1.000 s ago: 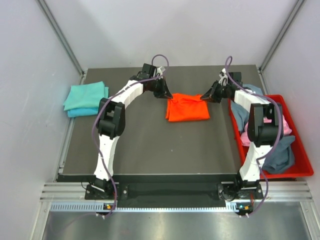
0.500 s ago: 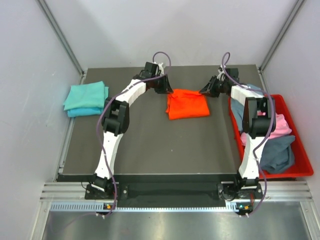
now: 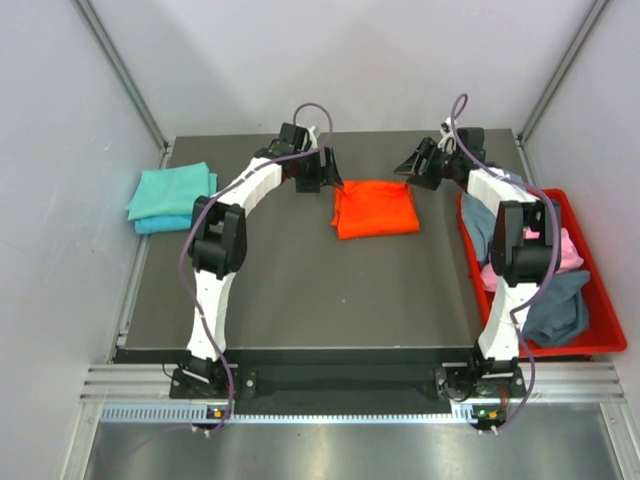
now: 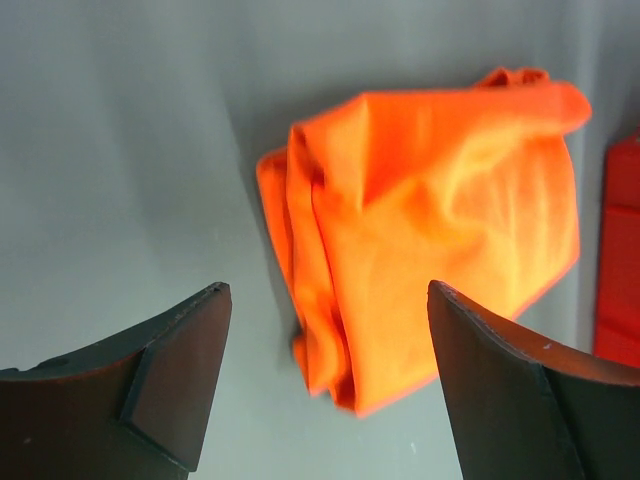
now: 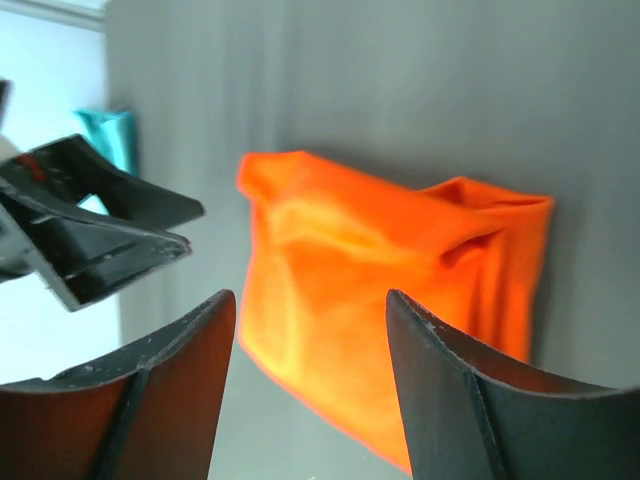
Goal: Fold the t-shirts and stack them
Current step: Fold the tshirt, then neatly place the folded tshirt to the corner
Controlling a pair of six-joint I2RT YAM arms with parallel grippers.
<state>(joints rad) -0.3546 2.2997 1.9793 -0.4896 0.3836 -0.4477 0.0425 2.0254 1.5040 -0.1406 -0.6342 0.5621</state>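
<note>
Both pairs of jaws stood spread apart with nothing between them. In the top view the left gripper (image 3: 328, 176) hung just off the upper left corner of the orange t-shirt (image 3: 376, 209). The right gripper (image 3: 408, 168) hung just off its upper right corner. No cloth was caught in either.

The orange t-shirt lay folded into a rough rectangle on the dark table (image 3: 300, 290), above centre of the frame and a little right of the middle. Its long axis ran left to right, the right end tipped slightly up. In the left wrist view its thick, layered fold formed the left side of the bundle, seen between the dark fingers (image 4: 170, 370). In the right wrist view the bundle filled the middle of the frame, its upper edge rumpled.

Folded teal t-shirts (image 3: 172, 197) sat stacked at the table's left edge, well apart from the orange one. At the right, the red bin (image 3: 600, 345) held a pink t-shirt (image 3: 562, 252) and a grey-blue t-shirt (image 3: 555, 310) in a loose heap.
</note>
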